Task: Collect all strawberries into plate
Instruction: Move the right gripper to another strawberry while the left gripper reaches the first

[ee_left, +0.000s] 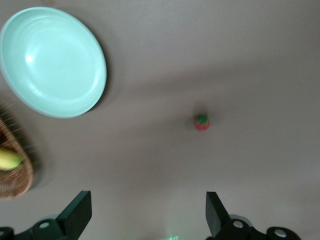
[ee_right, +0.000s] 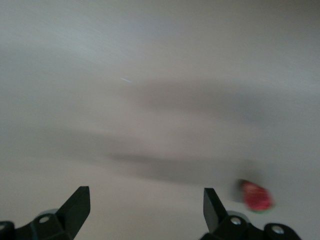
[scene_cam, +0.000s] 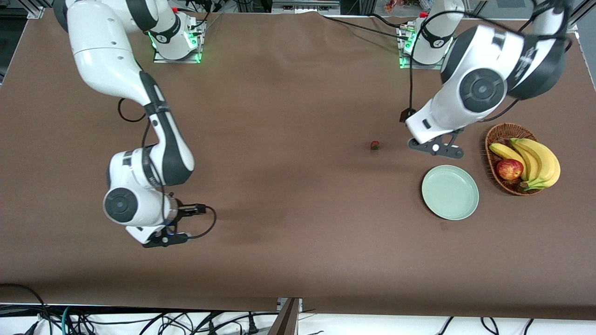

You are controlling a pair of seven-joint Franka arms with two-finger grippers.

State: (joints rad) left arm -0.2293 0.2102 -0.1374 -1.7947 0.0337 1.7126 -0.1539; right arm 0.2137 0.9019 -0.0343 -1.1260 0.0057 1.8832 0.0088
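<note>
Strawberry [ee_left: 202, 121] clear of spread fingers [ee_left: 217, 211]

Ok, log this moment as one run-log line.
left gripper open over table, near strawberry | right gripper open | plate holds no berries

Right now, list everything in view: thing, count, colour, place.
strawberries: two seen, red with green tops; one on the cloth farther from the front camera than the plate, another beside the right gripper in the right wrist view.
plate: one, pale mint green, empty, beside the basket.
basket: one, brown wicker, at the left arm's end.
bananas: a yellow bunch, in the basket.
apple: one, red-yellow, in the basket.
tablecloth: one, brown.
left gripper: open, over the cloth near the plate.
right gripper: open, over the cloth at the right arm's end.
</note>
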